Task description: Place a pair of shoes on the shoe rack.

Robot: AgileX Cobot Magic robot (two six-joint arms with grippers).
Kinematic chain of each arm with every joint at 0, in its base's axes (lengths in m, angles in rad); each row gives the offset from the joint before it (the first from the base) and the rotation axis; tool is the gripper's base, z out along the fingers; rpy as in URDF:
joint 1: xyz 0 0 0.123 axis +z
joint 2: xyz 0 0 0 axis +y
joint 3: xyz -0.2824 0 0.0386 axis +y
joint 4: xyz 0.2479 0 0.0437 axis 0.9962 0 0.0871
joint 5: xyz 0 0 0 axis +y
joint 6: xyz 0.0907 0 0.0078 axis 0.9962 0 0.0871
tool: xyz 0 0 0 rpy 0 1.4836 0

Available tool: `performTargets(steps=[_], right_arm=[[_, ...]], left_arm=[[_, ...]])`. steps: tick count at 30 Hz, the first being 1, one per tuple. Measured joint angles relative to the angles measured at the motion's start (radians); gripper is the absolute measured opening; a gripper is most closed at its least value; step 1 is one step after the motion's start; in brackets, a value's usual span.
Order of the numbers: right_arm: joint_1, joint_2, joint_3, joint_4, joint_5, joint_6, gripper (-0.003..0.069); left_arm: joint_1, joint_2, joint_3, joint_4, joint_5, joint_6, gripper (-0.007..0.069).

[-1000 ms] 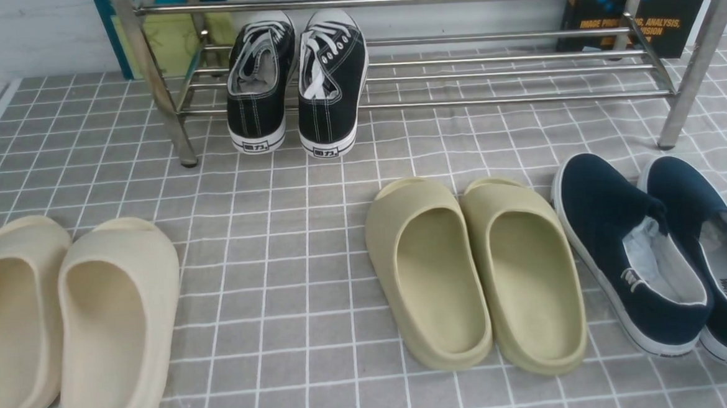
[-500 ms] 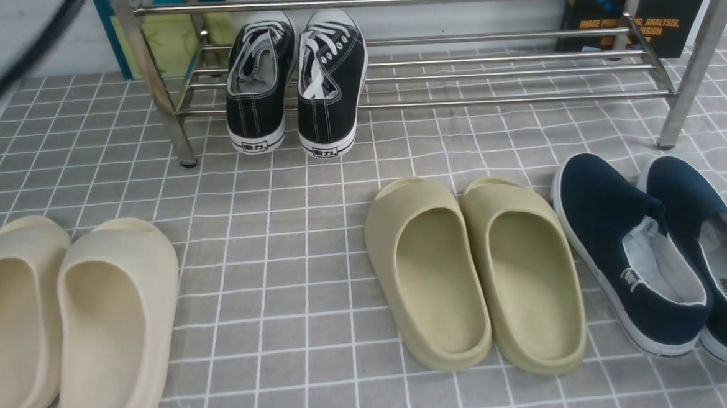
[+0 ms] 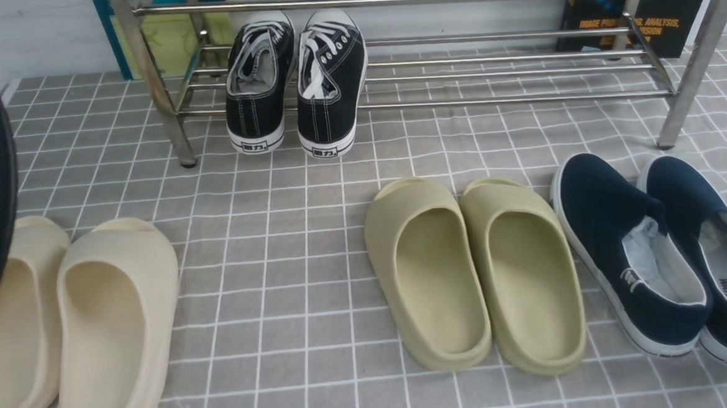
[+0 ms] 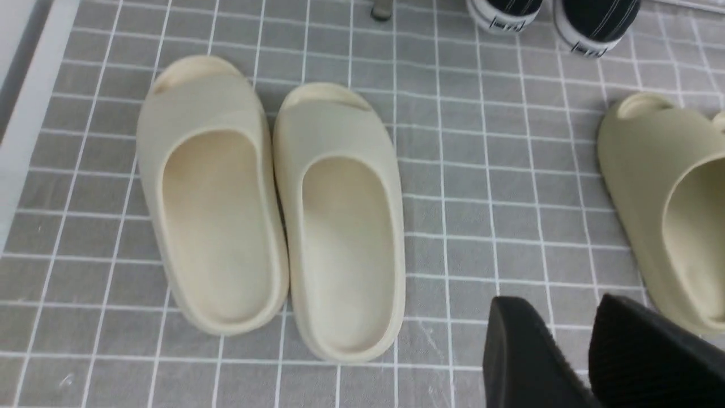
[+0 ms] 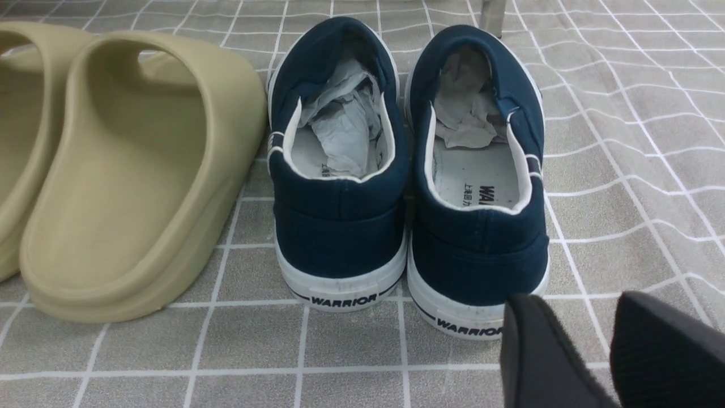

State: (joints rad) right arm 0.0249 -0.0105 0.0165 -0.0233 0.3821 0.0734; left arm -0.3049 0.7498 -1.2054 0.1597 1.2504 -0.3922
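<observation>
The two black canvas sneakers with white laces stand side by side, heels toward me, on the low tubes at the left end of the steel shoe rack. Their heels show at the edge of the left wrist view. Neither gripper shows in the front view. My left gripper is open and empty over the mat between the cream and olive slides. My right gripper is open and empty just behind the heel of a navy slip-on.
Cream slides lie at front left, olive slides in the middle, and navy slip-ons at front right, all on the grey checked mat. A black cable hangs at the left edge. Books stand behind the rack.
A black cable has swung into the front view at the left edge and now hangs lower. The shoes and the rack have not moved.
</observation>
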Motion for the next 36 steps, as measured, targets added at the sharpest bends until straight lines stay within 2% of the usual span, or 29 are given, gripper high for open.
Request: performTargets(steps=[7, 10, 11, 13, 16, 17, 20, 22, 26, 28, 30, 32, 36], right_arm=[[0.0, 0.0, 0.0, 0.0, 0.0, 0.0, 0.0239], [0.002, 0.0, 0.0, 0.0, 0.0, 0.0, 0.0239], [0.002, 0.0, 0.0, 0.0, 0.0, 0.0, 0.0239], [0.002, 0.0, 0.0, 0.0, 0.0, 0.0, 0.0239], [0.004, 0.0, 0.0, 0.0, 0.0, 0.0, 0.0239], [0.004, 0.0, 0.0, 0.0, 0.0, 0.0, 0.0239], [0.004, 0.0, 0.0, 0.0, 0.0, 0.0, 0.0239], [0.004, 0.0, 0.0, 0.0, 0.0, 0.0, 0.0239], [0.004, 0.0, 0.0, 0.0, 0.0, 0.0, 0.0239], [0.004, 0.0, 0.0, 0.0, 0.0, 0.0, 0.0239], [0.004, 0.0, 0.0, 0.0, 0.0, 0.0, 0.0239], [0.004, 0.0, 0.0, 0.0, 0.0, 0.0, 0.0239], [0.004, 0.0, 0.0, 0.0, 0.0, 0.0, 0.0239]], left_arm=[[0.0, -0.019, 0.031, 0.087, -0.005, -0.01, 0.0205], [0.0, -0.064, 0.104, 0.092, -0.054, -0.045, 0.0165], [0.0, -0.088, 0.129, 0.092, -0.086, -0.056, 0.0135], [0.0, -0.213, 0.287, 0.097, -0.247, -0.083, -0.0015], [0.0, -0.344, 0.463, 0.098, -0.409, -0.076, -0.0013], [0.0, -0.354, 0.475, 0.098, -0.42, -0.075, -0.0013], [0.01, -0.498, 0.67, 0.105, -0.61, -0.025, -0.0013], [0.044, -0.568, 0.769, 0.098, -0.708, 0.015, -0.0013], [0.135, -0.644, 0.87, 0.025, -0.8, 0.079, -0.0013], [0.24, -0.696, 0.938, -0.082, -0.846, 0.157, -0.0013], [0.288, -0.716, 0.962, -0.131, -0.857, 0.2, -0.0013], [0.377, -0.754, 1.041, -0.22, -0.882, 0.304, -0.0013], [0.415, -0.761, 1.127, -0.262, -0.886, 0.342, -0.0013]])
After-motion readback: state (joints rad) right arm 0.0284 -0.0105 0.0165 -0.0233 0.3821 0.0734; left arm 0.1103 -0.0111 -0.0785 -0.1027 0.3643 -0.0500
